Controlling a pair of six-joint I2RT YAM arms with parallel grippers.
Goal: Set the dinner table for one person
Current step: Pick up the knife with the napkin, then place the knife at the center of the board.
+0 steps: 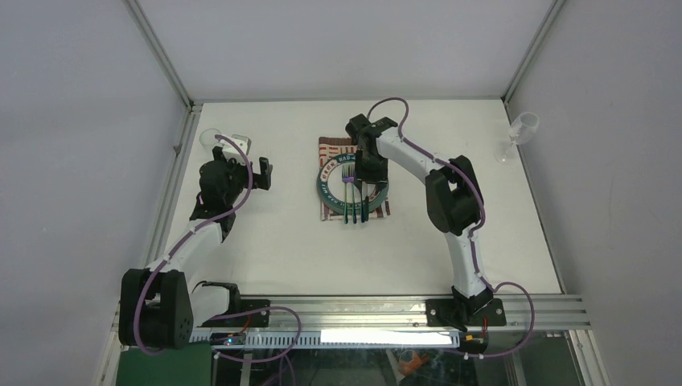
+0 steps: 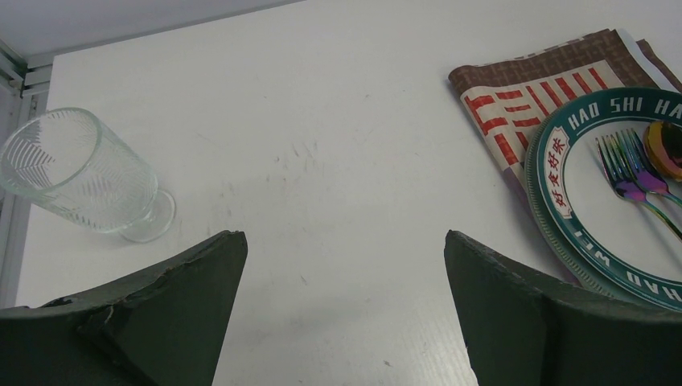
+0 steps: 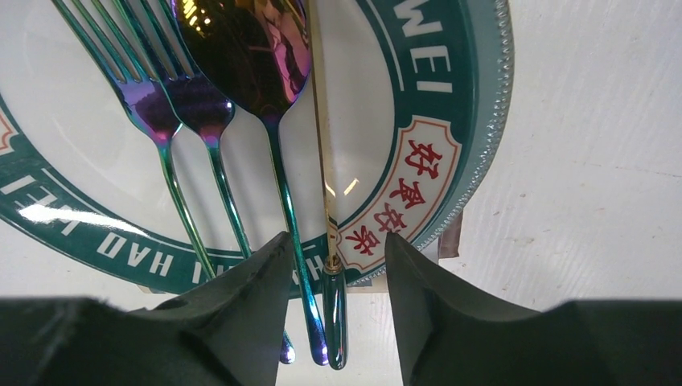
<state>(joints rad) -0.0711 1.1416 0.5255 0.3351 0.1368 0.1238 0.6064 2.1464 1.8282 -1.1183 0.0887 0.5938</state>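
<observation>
Lower centre, you see the right gripper (image 3: 338, 241) half spread astride knife (image 3: 334, 322) and spoon (image 3: 249, 48) handles. Left gripper (image 2: 344, 237): spread wide above table (image 2: 322, 121).

The left arm (image 1: 193, 239) holds its jaws wide apart; the right arm (image 1: 410, 157) points down, jaws half apart.

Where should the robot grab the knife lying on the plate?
Grab the knife by its dark handle end, which sticks out past the plate's rim, coming straight down with a finger on each side. The blade is thin and lies on the plate, probably hard to pinch. The spoon's handle lies very close, so the right gripper may catch it too.
</observation>
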